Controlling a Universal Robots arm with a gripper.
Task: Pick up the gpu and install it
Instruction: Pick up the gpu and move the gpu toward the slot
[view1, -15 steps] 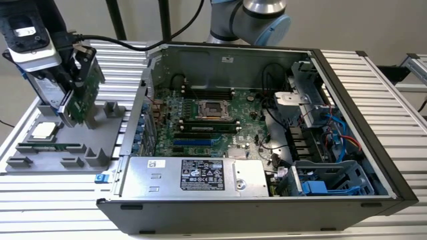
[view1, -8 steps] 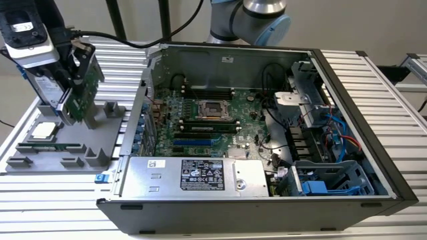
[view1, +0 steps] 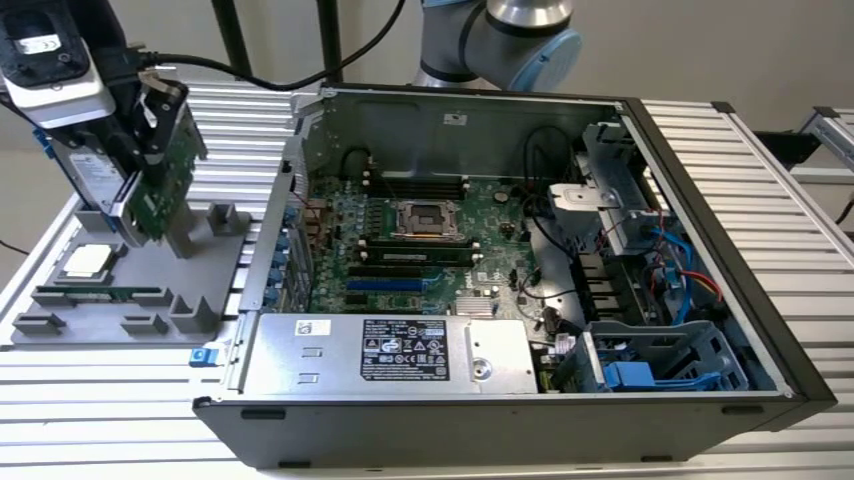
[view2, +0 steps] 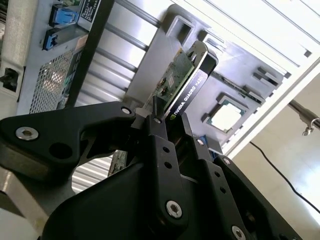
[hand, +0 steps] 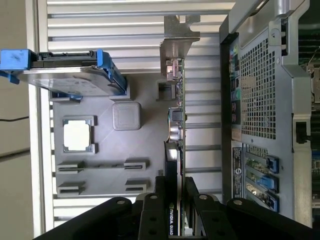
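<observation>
The ribbed worktop (view1: 747, 180) spreads beneath the hand (view1: 150, 105); the open computer case (view1: 441, 430) sits well off to the hand's side, toward the exterior view's right; a grey holder (view1: 200, 240) lies directly under the hand; the gpu (view1: 171, 170) stands on edge over it, clamped between the hand's fingers (hand: 191, 187) in the first wrist view; a blue-framed hard drive (hand: 70, 75) stands just beside the hand; a processor (view1: 87, 262) lies lower, near.

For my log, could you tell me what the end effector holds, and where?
The end effector pinches the gpu by its upper edge, far from the bracket.
</observation>
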